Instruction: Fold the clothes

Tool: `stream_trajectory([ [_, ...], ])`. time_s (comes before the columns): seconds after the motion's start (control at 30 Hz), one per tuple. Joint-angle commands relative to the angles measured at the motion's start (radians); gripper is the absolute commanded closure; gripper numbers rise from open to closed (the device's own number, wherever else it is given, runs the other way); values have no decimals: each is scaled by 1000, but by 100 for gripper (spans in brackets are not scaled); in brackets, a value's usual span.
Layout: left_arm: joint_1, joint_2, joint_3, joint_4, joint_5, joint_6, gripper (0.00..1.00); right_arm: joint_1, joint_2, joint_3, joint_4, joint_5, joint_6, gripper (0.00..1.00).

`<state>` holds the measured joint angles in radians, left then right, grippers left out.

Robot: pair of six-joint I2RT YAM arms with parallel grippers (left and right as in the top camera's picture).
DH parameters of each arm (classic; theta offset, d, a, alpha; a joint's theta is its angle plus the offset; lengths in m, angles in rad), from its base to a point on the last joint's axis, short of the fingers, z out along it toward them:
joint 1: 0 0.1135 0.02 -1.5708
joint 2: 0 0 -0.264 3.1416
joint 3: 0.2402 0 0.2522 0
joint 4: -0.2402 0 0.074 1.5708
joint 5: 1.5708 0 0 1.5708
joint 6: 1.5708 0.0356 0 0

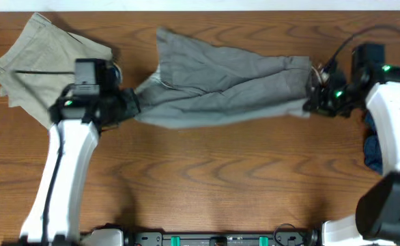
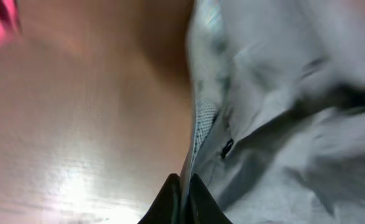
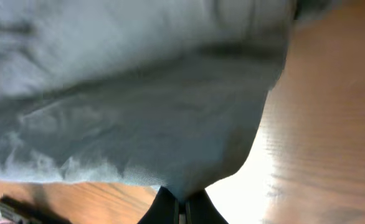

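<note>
The grey shorts (image 1: 217,82) stretch across the back middle of the table, pulled taut between both arms. My left gripper (image 1: 133,102) is shut on the left end of the shorts, where the cloth bunches; in the left wrist view (image 2: 184,186) its fingers pinch a cloth edge (image 2: 282,118) near a small button. My right gripper (image 1: 312,101) is shut on the right end; in the right wrist view (image 3: 184,200) the fingers pinch a corner of the grey cloth (image 3: 145,118) above the wood.
Khaki-beige shorts (image 1: 33,61) lie at the back left, behind the left arm. A dark blue garment (image 1: 373,152) lies at the right edge, partly under the right arm. Bare wooden table (image 1: 220,178) fills the front.
</note>
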<state>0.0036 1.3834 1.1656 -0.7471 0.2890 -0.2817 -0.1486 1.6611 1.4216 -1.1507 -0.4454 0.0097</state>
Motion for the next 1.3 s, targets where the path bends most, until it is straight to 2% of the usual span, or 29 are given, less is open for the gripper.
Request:
stream_trajectory([
  [0.0, 3, -117, 113, 5, -10, 38, 94, -19, -106, 148, -29, -15, -26, 99],
  [0.27, 3, -273, 307, -15, -12, 37, 94, -74, -280, 428, -125, 91, 19, 99],
  [0.43, 5, -336, 410, -6, -13, 37, 94, -180, -378, 578, -113, 109, 64, 99],
  [0.6, 5, -363, 468, -7, -12, 33, 94, -282, -407, 697, -124, 109, 64, 99],
  [0.73, 5, -362, 474, 1, -13, 25, 94, -307, -399, 720, -121, 109, 64, 99],
  [0.87, 4, -306, 474, 1, -10, 18, 94, -304, -332, 719, -134, 92, 64, 99],
  [1.07, 2, -100, 474, 58, 15, 19, 94, -270, -139, 719, -123, 25, 28, 99],
  [1.17, -5, 34, 474, 141, 15, 20, 94, -248, -21, 719, -65, 26, 25, 99],
  [1.27, -5, 172, 478, 288, 36, 19, 94, -232, 86, 719, 78, 13, 50, 99],
])
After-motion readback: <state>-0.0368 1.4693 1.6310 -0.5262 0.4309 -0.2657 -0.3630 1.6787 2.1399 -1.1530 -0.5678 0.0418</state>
